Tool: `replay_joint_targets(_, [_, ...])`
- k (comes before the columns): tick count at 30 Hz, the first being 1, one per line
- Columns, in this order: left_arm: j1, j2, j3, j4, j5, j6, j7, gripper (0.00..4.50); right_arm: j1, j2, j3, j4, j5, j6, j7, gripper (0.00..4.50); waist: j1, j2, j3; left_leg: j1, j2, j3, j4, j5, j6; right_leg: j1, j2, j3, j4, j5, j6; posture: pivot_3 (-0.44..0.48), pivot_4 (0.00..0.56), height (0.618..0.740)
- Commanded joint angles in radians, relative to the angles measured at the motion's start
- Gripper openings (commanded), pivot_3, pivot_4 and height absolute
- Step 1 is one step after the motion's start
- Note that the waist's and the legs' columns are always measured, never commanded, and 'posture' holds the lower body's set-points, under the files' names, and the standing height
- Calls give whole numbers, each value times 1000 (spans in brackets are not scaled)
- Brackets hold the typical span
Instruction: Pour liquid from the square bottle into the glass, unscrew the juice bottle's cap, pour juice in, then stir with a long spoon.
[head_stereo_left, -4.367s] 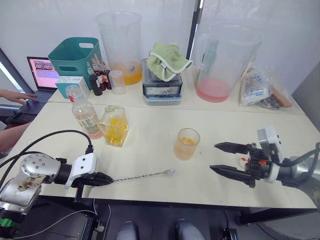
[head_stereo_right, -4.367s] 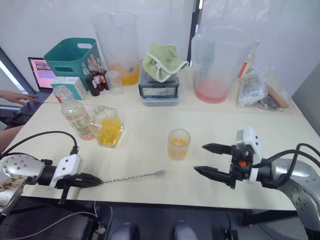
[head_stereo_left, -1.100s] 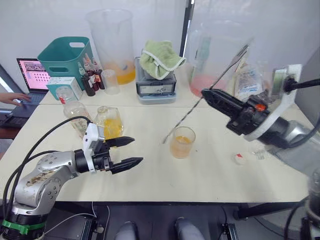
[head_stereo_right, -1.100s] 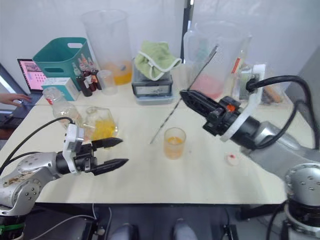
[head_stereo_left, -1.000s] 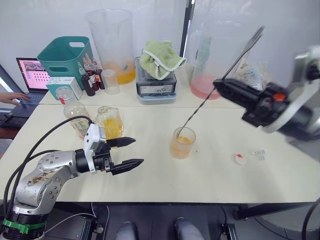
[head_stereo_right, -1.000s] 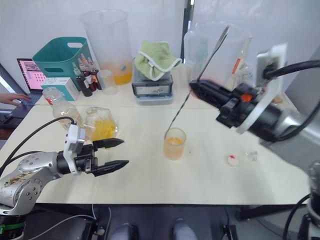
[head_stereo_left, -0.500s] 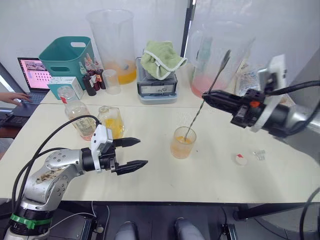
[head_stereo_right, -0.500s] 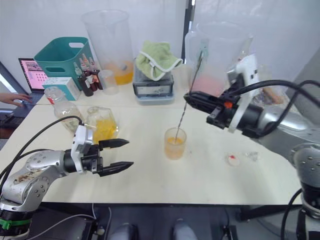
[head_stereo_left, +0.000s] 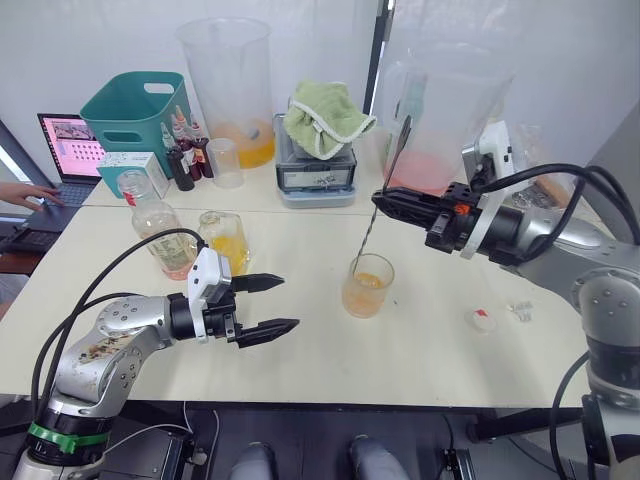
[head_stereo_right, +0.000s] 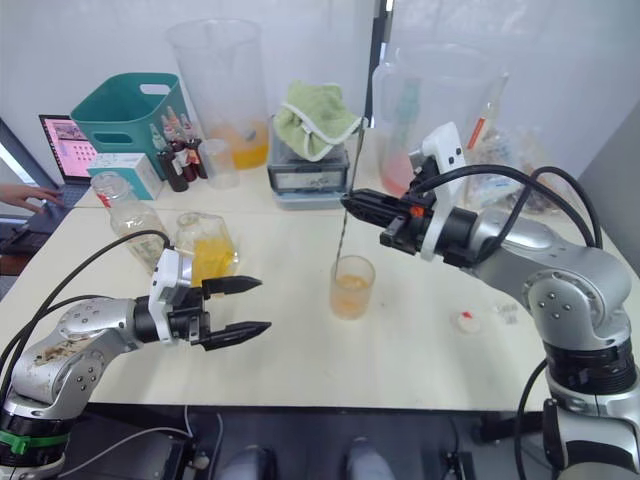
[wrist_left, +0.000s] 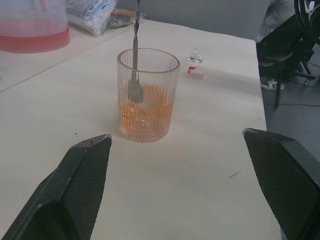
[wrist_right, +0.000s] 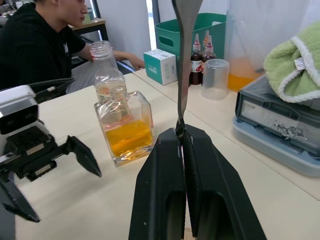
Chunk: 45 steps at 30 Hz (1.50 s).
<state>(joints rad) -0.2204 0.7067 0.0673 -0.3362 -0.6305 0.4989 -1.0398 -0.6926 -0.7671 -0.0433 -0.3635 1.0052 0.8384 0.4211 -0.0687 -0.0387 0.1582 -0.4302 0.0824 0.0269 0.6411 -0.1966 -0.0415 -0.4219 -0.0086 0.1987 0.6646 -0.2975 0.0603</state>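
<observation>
The glass stands mid-table, about a third full of orange liquid. My right gripper is shut on the long spoon just above it. The spoon stands nearly upright, its small bowl dipped inside the glass. My left gripper hovers open to the left of the glass, holding nothing, with its fingers spread wide. The square bottle with yellow liquid and the uncapped juice bottle stand side by side at the left. The juice bottle's cap lies on the table to the right of the glass.
Two big clear pitchers, a teal basket, dropper bottles, a measuring cup and a grey box under a green cloth line the back. A glass stopper lies by the cap. A person's hand rests at a laptop, far left.
My right gripper has moved left toward the glass, swinging the spoon from a rightward lean to nearly upright, its tip staying in the glass. My left gripper edged slightly right, still open.
</observation>
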Motion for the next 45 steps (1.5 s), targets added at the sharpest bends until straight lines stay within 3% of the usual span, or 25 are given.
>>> replay_joint_targets(1, [-17, -6, 7, -11, -4, -17, 1, 4463, 10, -33, -10, -8, -95, -33, 54, 0, 3, 0, 0, 0, 0, 0, 0, 0, 0, 0, 0, -1, 0, 0, 0, 0, 150, 733])
replay_joint_targets(7, [-16, -4, 11, -10, -1, -18, -1, 4463, 24, -95, -64, -47, -30, 58, 152, 0, 2, 0, 0, 0, 0, -2, 1, 0, 0, 1, 0, -2, 0, 0, 0, 0, 150, 733])
replay_joint_targets(12, [-16, -7, 9, -15, 0, -16, 6, 4463, 2, -61, -86, -85, 64, 124, 135, 0, -2, 0, 0, 0, 0, -3, 1, 0, 0, 2, 0, -2, 1, 0, 0, 0, 150, 733])
replay_joint_targets(27, [-19, 0, 11, -19, 0, -13, 7, 4463, 46, -63, -80, -88, -7, 133, 137, 0, 2, 0, 0, -1, 0, -6, 2, 0, 0, 2, 0, -5, 0, 0, 0, 0, 150, 733])
replay_joint_targets(38, [-8, 7, 22, -26, 0, -17, 9, 4463, 21, 42, -58, -13, -151, 29, 135, 0, 2, 0, 0, -2, 0, -7, 2, 0, 0, 2, 0, -6, 1, 0, 0, 0, 150, 733])
replay_joint_targets(45, [-7, 6, 26, -27, -4, -18, 9, 4463, 24, -27, -63, -14, -184, 66, 206, 0, 3, 0, 0, -1, 0, -8, 2, 0, 0, 3, 0, -7, 1, 0, 0, 0, 150, 733])
